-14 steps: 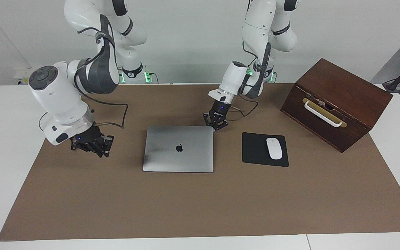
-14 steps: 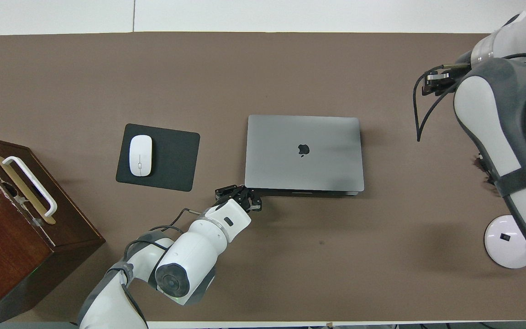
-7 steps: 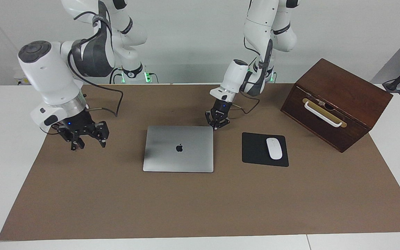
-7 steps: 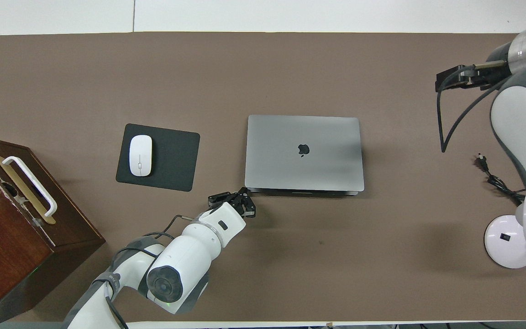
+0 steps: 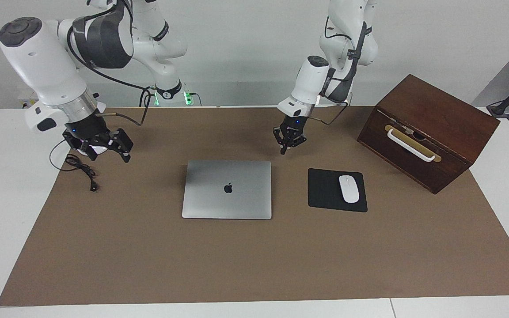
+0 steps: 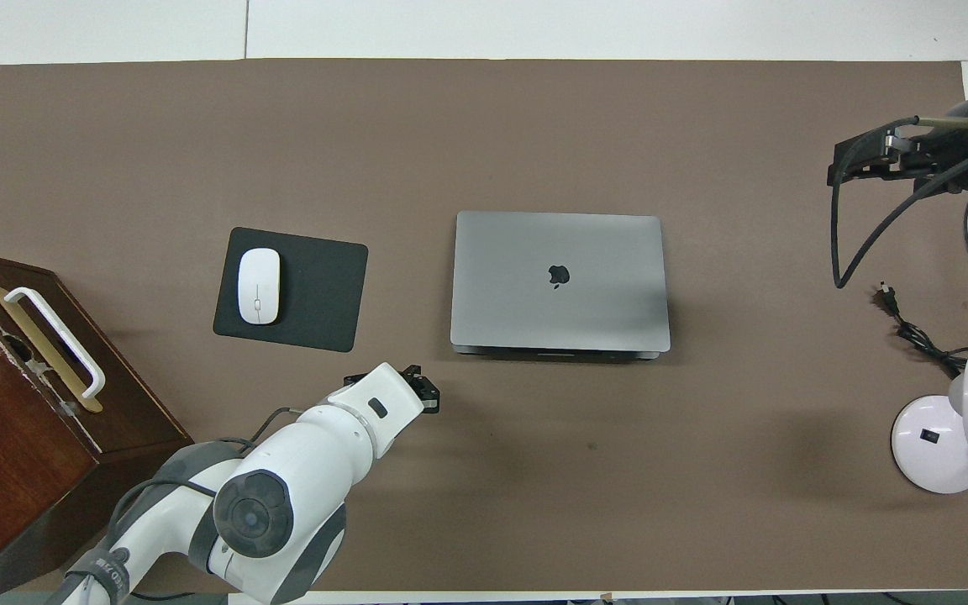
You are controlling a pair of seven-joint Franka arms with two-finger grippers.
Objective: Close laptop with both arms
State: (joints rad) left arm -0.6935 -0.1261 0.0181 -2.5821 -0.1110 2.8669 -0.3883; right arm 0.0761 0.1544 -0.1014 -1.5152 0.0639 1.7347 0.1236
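Note:
The silver-grey laptop (image 5: pixel 227 189) (image 6: pixel 560 281) lies closed and flat in the middle of the brown mat, its apple logo facing up. My left gripper (image 5: pixel 285 149) (image 6: pixel 422 393) hangs shut, fingertips together, over bare mat just off the laptop's corner nearest the robots on the mouse pad's side. It touches nothing. My right gripper (image 5: pixel 97 149) (image 6: pixel 860 158) is raised over the mat's edge at the right arm's end of the table, well apart from the laptop. It is open and holds nothing.
A black mouse pad (image 5: pixel 325 191) with a white mouse (image 5: pixel 349 188) lies beside the laptop. A dark wooden box (image 5: pixel 427 130) with a white handle stands at the left arm's end. A white lamp (image 6: pixel 938 454) and its black cable (image 6: pixel 912 332) sit under the right arm.
Both grippers have lifted and drawn away from the closed laptop. The right gripper has swung out toward the table's end and opened. The left stayed shut.

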